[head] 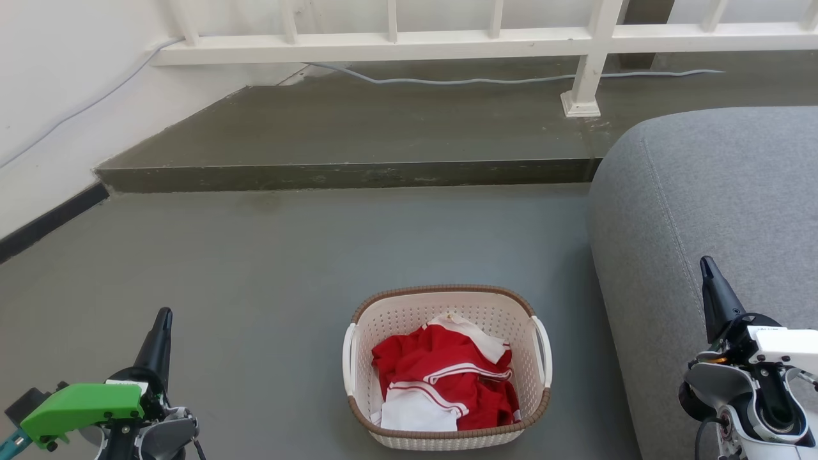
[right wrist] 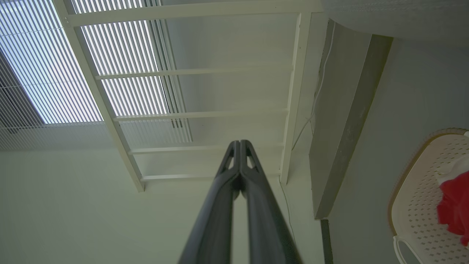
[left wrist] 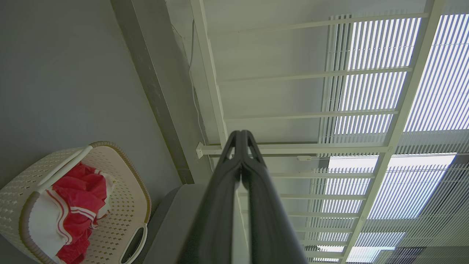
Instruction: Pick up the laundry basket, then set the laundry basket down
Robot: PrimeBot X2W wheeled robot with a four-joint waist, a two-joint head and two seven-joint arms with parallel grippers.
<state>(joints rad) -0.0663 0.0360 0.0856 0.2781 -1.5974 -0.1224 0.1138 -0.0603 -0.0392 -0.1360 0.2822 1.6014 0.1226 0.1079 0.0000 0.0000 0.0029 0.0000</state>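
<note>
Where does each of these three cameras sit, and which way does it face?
Head view: on the head, facing forward and down at the laundry basket and sofa; left gripper and right gripper at the bottom corners.
Left wrist view: on the left wrist, looking along its shut fingers towards the white railing.
Right wrist view: likewise, along the right fingers.
All share the laundry basket and white railing.

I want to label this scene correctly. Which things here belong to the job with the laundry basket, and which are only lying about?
Belongs to the job: laundry basket, standing on the floor; red and white clothes inside the basket; left gripper, shut; right gripper, shut.

Only lying about: grey sofa; white railing; grey cable; raised step.
</note>
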